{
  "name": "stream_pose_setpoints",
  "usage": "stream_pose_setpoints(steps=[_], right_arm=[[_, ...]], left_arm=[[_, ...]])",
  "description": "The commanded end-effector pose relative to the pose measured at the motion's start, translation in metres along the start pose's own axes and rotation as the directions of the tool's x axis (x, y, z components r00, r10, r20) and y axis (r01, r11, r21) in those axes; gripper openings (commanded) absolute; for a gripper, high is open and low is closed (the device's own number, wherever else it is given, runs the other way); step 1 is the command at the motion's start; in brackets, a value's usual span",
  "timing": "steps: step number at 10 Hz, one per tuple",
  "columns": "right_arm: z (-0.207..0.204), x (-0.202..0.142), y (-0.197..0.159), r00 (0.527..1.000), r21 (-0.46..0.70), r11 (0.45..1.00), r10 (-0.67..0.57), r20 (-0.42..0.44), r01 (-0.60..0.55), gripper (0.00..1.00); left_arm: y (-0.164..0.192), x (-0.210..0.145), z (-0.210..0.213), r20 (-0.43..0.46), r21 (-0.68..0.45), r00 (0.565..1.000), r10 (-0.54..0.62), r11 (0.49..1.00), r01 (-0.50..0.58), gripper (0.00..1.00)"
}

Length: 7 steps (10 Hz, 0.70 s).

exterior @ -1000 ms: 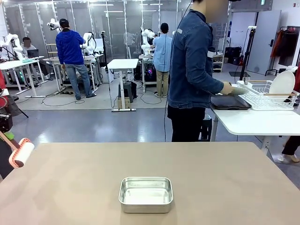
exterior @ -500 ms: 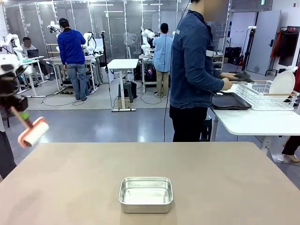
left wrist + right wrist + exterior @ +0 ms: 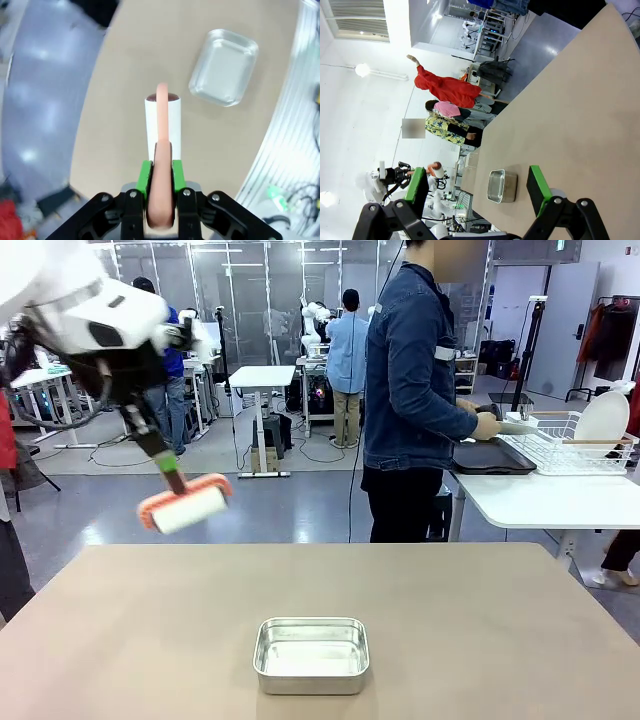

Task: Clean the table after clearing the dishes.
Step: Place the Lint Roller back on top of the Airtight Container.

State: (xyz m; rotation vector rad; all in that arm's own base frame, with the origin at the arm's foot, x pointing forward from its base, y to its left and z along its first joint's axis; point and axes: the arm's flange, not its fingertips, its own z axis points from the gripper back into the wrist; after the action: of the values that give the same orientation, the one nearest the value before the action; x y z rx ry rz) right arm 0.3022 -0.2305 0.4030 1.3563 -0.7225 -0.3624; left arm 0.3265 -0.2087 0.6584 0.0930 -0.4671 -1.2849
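The large rectangular table [image 3: 500, 620] with the matte beige-tan top carries only a steel pan, so the clearing step is judged complete and the cleaning step is in hand. At the far side, a person [image 3: 410, 390] in a blue denim jacket faces the white-topped side table [image 3: 540, 502], with both hands at a dark rectangular tray [image 3: 490, 457] that lies on it. Beside the tray stands a white wire rack [image 3: 560, 448] that holds a round white plate [image 3: 603, 420] upright. On the beige table, a small rectangular steel pan [image 3: 311, 653] sits at the near middle, empty as far as the front view shows. The left gripper [image 3: 166, 462] is clenched on the salmon-pink handle of a lint roller [image 3: 187, 508] with a white roll. The roller hangs tilted in the air above the far left part of the table, clear of the surface. The left wrist view shows the left gripper [image 3: 161, 172] with the handle seated between the green pads, the roll [image 3: 162, 125] pointing out over the tabletop and the pan [image 3: 223, 67] well apart from it. The right gripper [image 3: 477, 184] is released, jaws wide, with nothing between them. The next move calls for bringing the roller over the pan, then lowering it in and letting go. The pan is where the roller is to be put down.
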Motion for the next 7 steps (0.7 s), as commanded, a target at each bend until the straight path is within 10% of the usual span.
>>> stream_pose_setpoints(steps=[1, 5, 7], right_arm=[[-0.001, 0.001, 0.003, 1.000, 0.009, 1.000, 0.005, 0.004, -0.005, 1.00], [-0.001, 0.001, 0.003, 1.000, 0.009, 1.000, 0.005, 0.004, -0.005, 1.00], [-0.001, 0.001, 0.003, 1.000, 0.009, 1.000, 0.005, 0.004, -0.005, 1.00]], left_arm=[[-0.017, 0.028, -0.024, 0.043, -0.074, 0.963, -0.264, 0.961, 0.267, 0.22], [-0.039, 0.108, -0.095, 0.089, -0.167, 0.821, -0.563, 0.805, 0.570, 0.22], [-0.043, 0.119, -0.130, 0.050, -0.223, 0.866, -0.498, 0.840, 0.495, 0.22]])
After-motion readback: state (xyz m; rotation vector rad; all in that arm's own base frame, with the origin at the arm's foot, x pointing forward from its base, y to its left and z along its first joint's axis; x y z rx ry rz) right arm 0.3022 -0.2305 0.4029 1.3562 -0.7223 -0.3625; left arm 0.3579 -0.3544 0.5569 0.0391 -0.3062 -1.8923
